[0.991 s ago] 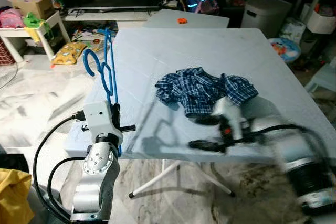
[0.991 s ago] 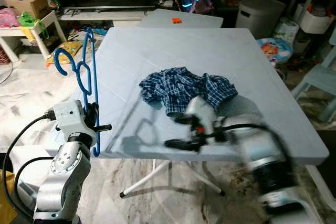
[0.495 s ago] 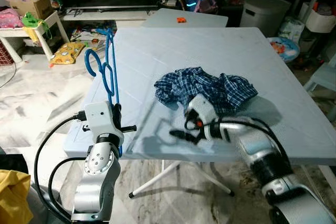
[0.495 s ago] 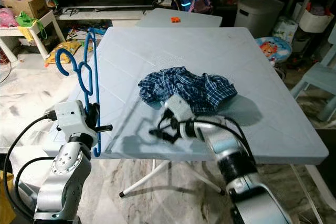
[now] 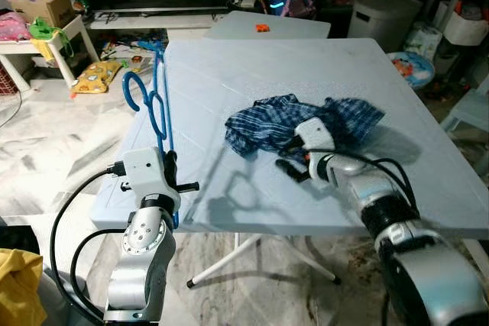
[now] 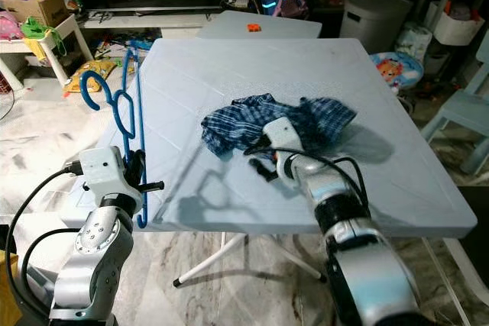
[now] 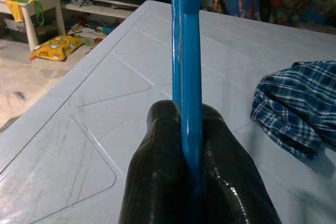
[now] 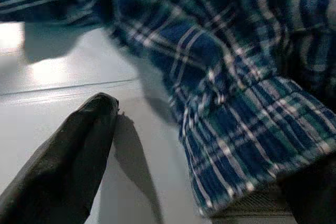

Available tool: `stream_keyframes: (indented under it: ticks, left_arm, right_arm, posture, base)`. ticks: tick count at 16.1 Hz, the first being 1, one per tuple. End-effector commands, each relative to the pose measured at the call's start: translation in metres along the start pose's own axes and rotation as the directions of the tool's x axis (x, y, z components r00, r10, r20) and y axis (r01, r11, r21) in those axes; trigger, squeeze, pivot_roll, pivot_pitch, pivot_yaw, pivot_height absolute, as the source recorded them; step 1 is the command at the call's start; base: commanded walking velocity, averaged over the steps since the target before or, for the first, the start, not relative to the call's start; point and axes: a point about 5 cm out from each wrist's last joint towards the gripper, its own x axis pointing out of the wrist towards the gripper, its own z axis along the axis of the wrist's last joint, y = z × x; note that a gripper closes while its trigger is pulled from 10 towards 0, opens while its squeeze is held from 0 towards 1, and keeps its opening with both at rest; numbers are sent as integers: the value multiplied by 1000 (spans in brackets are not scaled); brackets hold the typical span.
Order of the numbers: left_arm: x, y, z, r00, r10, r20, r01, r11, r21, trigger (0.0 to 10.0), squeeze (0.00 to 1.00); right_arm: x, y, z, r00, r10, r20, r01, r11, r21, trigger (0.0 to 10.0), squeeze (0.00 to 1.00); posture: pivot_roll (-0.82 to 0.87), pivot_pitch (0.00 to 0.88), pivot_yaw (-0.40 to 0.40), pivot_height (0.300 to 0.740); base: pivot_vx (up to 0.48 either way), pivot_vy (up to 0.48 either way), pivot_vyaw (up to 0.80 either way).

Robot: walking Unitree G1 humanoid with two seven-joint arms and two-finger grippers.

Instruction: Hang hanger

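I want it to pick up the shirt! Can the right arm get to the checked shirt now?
Probably yes. The right gripper is open at the near edge of the blue checked shirt on the table, nothing between them.

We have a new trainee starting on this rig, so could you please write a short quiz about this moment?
1. True or false: the left end effector is shut on the hanger.
2. What lies in the middle of the table? A) a towel B) a plaid shirt C) a book
3. Which end effector is at the shirt, and is it open or shut?

Key: 1. True; the hanger stands upright by the table's left edge. 2. B. 3. The right end effector, open, with the shirt's edge between its fingers.
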Motion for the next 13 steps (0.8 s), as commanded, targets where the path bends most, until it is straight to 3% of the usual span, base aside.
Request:
stream_keyframes:
  ticks: [1,5,7,9,11,13]
  left_arm:
    - [-1,-3,2,1000,4,8,-3,1000,-23,10000,0]
    - [-1,-3,3,1000,10,9,-9,1000,-26,10000,0]
    - [-2,-3,3,1000,14,10,-13,1000,-26,10000,0]
    - [-3,-2,2,1000,19,9,-18,999,-28,10000,0]
    - [-2,-3,1,1000,15,6,-14,999,-30,10000,0]
    - [-1,-6,1,1000,3,3,-3,1000,-31,10000,0]
  right_arm:
    - [2,-1,9,999,-42,27,41,999,21,10000,0]
    - [6,4,21,992,-113,54,109,991,75,10000,0]
    - [9,16,30,995,-51,88,45,996,74,10000,0]
    - [10,23,22,995,47,85,-52,997,57,10000,0]
    - [11,23,8,998,45,44,-47,998,36,10000,0]
    - [15,39,14,994,85,71,-88,995,43,10000,0]
  posture:
    - [-77,1,14,740]
    - [-71,2,10,740]
    - [-68,4,7,740]
    - [-71,5,6,740]
    - [-84,9,12,740]
    - [-86,8,17,740]
  base:
    - [0,0,0]
    - [0,0,0]
    - [0,0,0]
    - [0,0,0]
    - [0,0,0]
    - [0,0,0]
